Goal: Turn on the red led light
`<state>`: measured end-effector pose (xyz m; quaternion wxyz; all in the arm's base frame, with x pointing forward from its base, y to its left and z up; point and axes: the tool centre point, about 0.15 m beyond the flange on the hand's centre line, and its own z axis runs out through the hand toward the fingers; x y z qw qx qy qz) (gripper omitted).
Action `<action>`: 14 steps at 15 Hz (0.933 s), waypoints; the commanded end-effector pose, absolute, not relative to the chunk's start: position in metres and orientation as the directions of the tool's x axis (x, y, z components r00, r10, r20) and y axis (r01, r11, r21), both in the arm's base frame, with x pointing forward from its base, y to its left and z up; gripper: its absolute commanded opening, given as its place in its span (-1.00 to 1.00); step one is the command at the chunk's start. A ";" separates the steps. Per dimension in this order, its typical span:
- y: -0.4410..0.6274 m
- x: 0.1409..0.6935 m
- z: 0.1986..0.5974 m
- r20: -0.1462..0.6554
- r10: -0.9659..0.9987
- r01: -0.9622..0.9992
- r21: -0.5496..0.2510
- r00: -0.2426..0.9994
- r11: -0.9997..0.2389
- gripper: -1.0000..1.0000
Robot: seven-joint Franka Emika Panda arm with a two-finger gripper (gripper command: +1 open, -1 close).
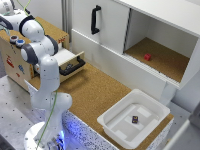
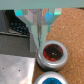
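In the wrist view the red led light (image 2: 53,53) is a round red button in a metal ring, set in a cork-topped surface. A blue button (image 2: 50,80) sits right beside it. My gripper (image 2: 40,43) is shut with nothing between its fingers. Its tips are at the rim of the red button, and I cannot tell whether they touch it. The red lens looks dark with a faint glow. In the exterior view the arm (image 1: 37,50) bends over the wooden box (image 1: 15,62) at that view's left. The blue button (image 1: 20,42) shows on the box top, while the gripper itself is hidden.
A drawer (image 1: 70,62) stands pulled out of the wooden box. A white bin (image 1: 117,131) holding a small dark object (image 1: 135,119) sits on the cork counter. The open cabinet shelf (image 1: 165,62) has a small red block (image 1: 147,57). A black handle (image 1: 95,20) is on the cabinet door.
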<state>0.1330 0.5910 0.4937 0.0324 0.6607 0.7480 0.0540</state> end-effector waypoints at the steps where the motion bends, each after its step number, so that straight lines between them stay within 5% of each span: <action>1: 0.630 0.162 0.479 -0.108 0.989 0.992 0.066 -0.096 0.104 -1.00; 9: 0.630 0.174 0.435 -0.118 0.987 0.994 -0.004 -0.108 0.109 -1.00; 14: 0.612 0.139 0.534 -0.058 0.992 0.987 0.111 -0.112 0.118 -1.00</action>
